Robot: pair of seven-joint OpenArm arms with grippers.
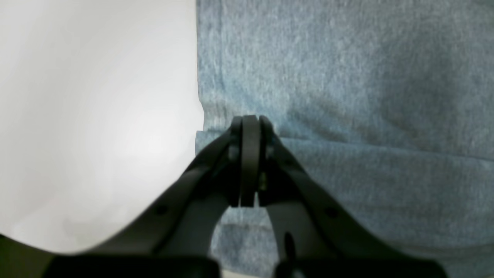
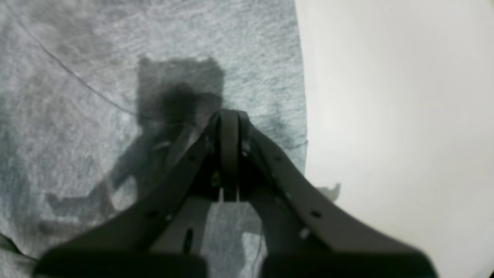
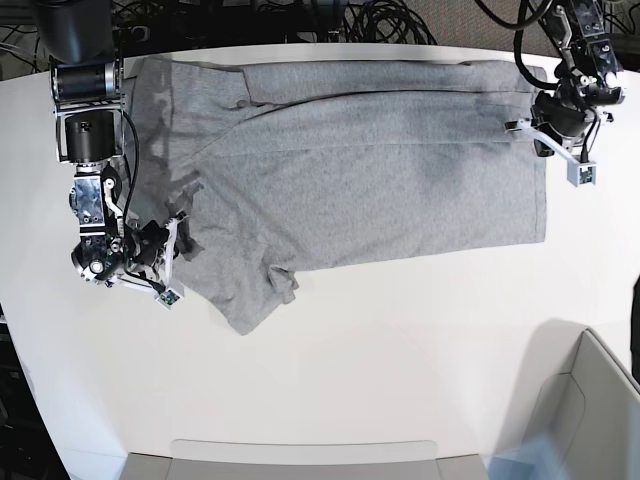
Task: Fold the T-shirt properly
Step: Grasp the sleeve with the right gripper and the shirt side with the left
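Observation:
The heather-grey T-shirt (image 3: 380,190) lies spread across the white table, plain side up, with its far edge folded over in a long strip and one sleeve bunched at the front left. My left gripper (image 3: 517,126) is at the shirt's right end. In the left wrist view it (image 1: 251,117) is shut, with its tips well above a fold line of the T-shirt (image 1: 347,77) next to the hem edge. My right gripper (image 3: 181,222) is over the shirt's left end. In the right wrist view it (image 2: 229,112) is shut and held slightly above the T-shirt (image 2: 77,58), casting a shadow on the fabric.
Bare white table (image 3: 400,330) lies in front of the shirt. A grey bin (image 3: 590,400) stands at the front right corner. A grey tray rim (image 3: 300,455) runs along the front edge. Cables (image 3: 330,20) lie behind the table.

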